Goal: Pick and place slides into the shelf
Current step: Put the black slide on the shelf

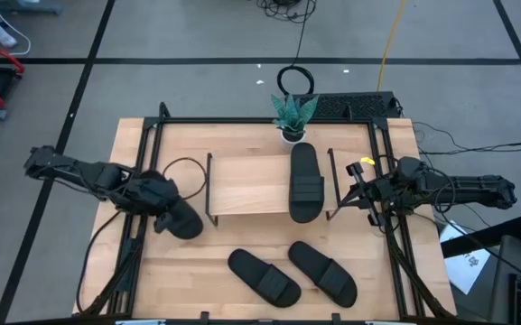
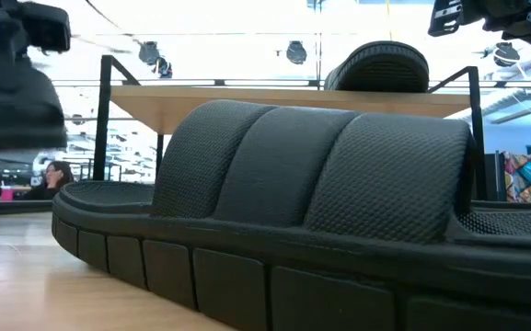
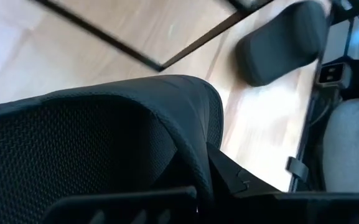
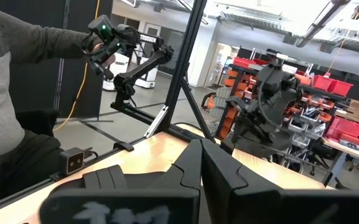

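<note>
**Slides: one lifted at the left gripper, one on the shelf, two loose**

Held slide (image 1: 186, 223) pinched in the left gripper (image 1: 162, 206), fingers closed on it, raised off the table (image 1: 197, 289). Just beside this gripper, toward the middle of the table: the black side frame (image 1: 209, 185) of the shelf (image 1: 242, 185), standing between the held slide and the wood board. On the far end of the board from this gripper: shelf slide (image 1: 305, 183), lying across the board. Past that end, right gripper (image 1: 358, 191), fingers pressed together, holding nothing. Behind the shelf, small potted plant (image 1: 293, 113). In front of the shelf, between both grippers: first loose slide (image 1: 263, 277) and second loose slide (image 1: 323, 272), side by side, slanted, apart from each other. All black, wide ribbed strap, long oval sole.
</note>
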### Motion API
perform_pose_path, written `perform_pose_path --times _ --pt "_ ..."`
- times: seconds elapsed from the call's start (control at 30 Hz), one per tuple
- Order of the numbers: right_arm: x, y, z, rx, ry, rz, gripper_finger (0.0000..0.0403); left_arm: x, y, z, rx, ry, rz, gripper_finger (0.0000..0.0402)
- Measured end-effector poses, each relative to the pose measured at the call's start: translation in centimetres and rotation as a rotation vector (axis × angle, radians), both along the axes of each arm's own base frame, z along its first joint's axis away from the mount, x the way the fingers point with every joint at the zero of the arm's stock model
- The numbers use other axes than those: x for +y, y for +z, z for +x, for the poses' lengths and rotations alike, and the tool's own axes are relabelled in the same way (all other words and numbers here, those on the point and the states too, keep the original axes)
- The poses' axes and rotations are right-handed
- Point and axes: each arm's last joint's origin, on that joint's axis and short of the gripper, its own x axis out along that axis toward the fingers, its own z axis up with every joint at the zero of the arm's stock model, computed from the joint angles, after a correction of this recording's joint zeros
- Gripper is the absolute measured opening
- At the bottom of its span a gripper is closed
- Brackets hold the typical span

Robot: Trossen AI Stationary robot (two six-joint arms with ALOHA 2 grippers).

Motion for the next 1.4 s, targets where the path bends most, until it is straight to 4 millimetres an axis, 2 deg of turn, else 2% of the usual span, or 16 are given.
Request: perform_pose_path --times 0.23,0.43,0.63,0.93,1.13,1.27,1.4 --pt "0.0 -0.1 0.3 0.010 0.000 0.001 0.0000 0.3 6.5 -2.1 -0.073 0.044 0.110 0.0000" --pt "0.0 -0.2 0.4 0.016 0.000 0.000 0.0000 0.4 10.2 -2.3 -0.136 0.025 0.192 0.0000" --pt "0.0 -0.2 0.5 0.010 -0.001 -0.002 0.0000 -0.2 14.6 -0.1 -0.234 -0.107 0.321 0.0000" --pt "0.0 0.1 0.5 -0.021 -0.001 -0.002 0.0000 -0.2 21.2 4.7 -0.444 -0.326 0.608 0.0000" --pt "0.0 0.1 0.5 -0.020 0.000 -0.002 0.0000 0.7 23.7 7.6 -0.678 -0.503 0.723 0.0000" --pt "0.0 0.1 0.5 -0.020 0.000 -0.002 0.0000 2.0 24.2 8.7 -0.766 -0.561 0.783 0.0000" --pt "0.0 0.1 0.5 -0.020 0.000 -0.002 0.0000 4.1 24.1 8.7 -0.763 -0.550 0.790 0.0000"
